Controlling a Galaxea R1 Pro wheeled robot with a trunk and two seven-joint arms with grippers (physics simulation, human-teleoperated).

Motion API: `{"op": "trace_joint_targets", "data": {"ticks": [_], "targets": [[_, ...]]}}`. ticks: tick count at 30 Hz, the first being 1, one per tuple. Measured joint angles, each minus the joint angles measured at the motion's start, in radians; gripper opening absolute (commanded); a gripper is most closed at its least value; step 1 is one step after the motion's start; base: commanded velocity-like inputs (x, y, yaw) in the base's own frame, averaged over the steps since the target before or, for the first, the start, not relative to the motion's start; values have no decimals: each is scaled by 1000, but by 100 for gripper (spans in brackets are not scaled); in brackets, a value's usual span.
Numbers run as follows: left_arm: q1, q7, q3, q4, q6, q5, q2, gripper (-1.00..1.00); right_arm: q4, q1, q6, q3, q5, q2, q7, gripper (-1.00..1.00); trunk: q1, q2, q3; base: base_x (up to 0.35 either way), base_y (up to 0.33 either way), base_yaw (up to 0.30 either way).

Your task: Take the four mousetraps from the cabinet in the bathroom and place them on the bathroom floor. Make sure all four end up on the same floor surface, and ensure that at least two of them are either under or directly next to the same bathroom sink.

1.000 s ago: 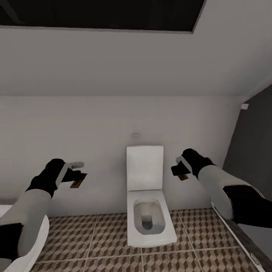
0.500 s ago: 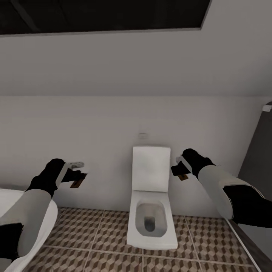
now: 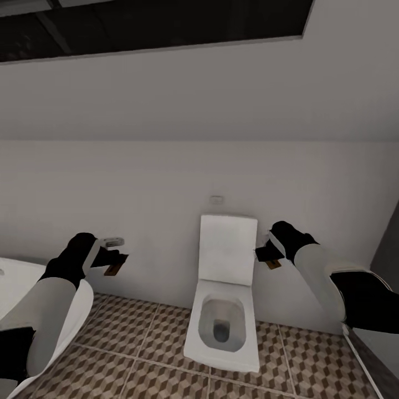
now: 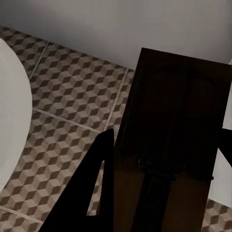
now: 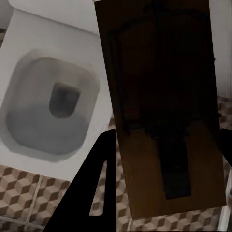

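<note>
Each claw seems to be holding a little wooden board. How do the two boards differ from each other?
The left claw holds its mousetrap over patterned floor tiles beside a white rounded bathtub; the right claw holds its mousetrap beside the toilet. In the wrist views, the left mousetrap looks darker, the right mousetrap shows paler wood at one end. Both are flat brown boards with dark metal parts, each clamped in a claw.

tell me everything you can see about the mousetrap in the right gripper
The mousetrap is a flat rectangular brown wooden board with dark metal wire and a dark bar on its face. It is held off the floor, clamped in the right gripper, in front of the white wall beside the toilet. Only the gripper touches it.
</note>
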Motion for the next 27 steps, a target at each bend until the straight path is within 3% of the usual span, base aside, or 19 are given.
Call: {"op": "trace_joint_targets", "data": {"ticks": [6, 9, 15, 27], "targets": [[0, 0, 0, 2, 0, 1, -2, -100, 37, 0, -14, 0, -2, -44, -4, -100, 0, 0, 1, 0, -23, -24], [0, 0, 0, 4, 0, 1, -3, -100, 86, 0, -56, 1, -1, -63, -8, -100, 0, 0, 2, 0, -5, -153], [0, 0, 0, 4, 0, 1, -9, -100, 123, 0, -98, -1, -1, -75, -11, -100, 0, 0, 7, 0, -1, -194], [0, 0, 0, 5, -1, 1, -10, -100, 130, 0, -105, -1, -3, -86, -11, -100, 0, 0, 18, 0, 0, -203]]}}
